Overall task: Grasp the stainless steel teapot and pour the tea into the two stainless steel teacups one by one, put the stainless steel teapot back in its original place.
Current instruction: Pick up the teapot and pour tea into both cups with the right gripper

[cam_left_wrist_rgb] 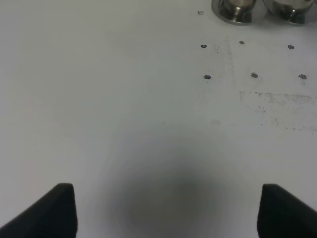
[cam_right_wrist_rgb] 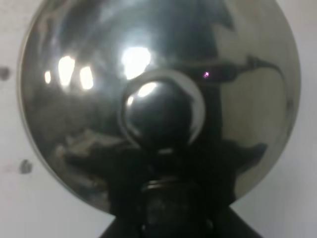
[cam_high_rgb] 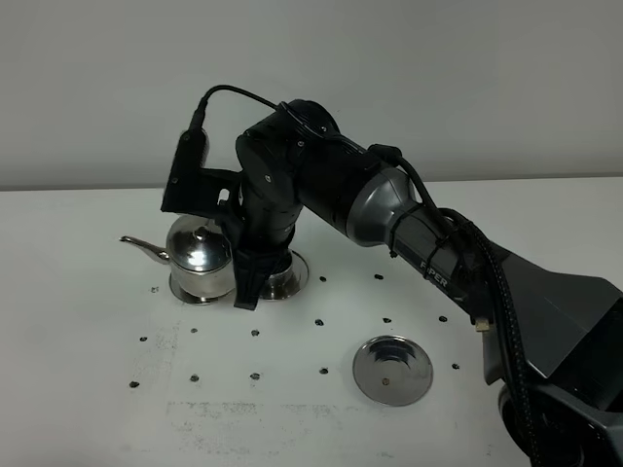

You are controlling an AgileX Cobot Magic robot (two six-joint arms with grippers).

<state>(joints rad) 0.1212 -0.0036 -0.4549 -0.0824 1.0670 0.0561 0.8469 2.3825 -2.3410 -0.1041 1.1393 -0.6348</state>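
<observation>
The stainless steel teapot [cam_high_rgb: 200, 255] stands upright at the left, spout pointing left, low over a flared steel saucer [cam_high_rgb: 185, 293]. My right gripper [cam_high_rgb: 245, 290] reaches across from the right and points down at the pot's handle side, shut on the handle. The right wrist view looks straight down on the pot's dome and lid knob [cam_right_wrist_rgb: 161, 111], with the dark handle by the gripper [cam_right_wrist_rgb: 168, 208]. One teacup's saucer [cam_high_rgb: 288, 277] shows just behind the gripper; the cups themselves are partly hidden. The original place, a round steel disc [cam_high_rgb: 391, 370], lies bare at the front right. No tea is visible. My left gripper [cam_left_wrist_rgb: 166, 213] is open over bare table.
The white table [cam_high_rgb: 88, 321] carries a grid of small dark dots. Two steel pieces [cam_left_wrist_rgb: 240, 9] [cam_left_wrist_rgb: 292, 10] are cut off at the edge of the left wrist view. The right arm's bulk [cam_high_rgb: 438, 248] spans the right half of the scene.
</observation>
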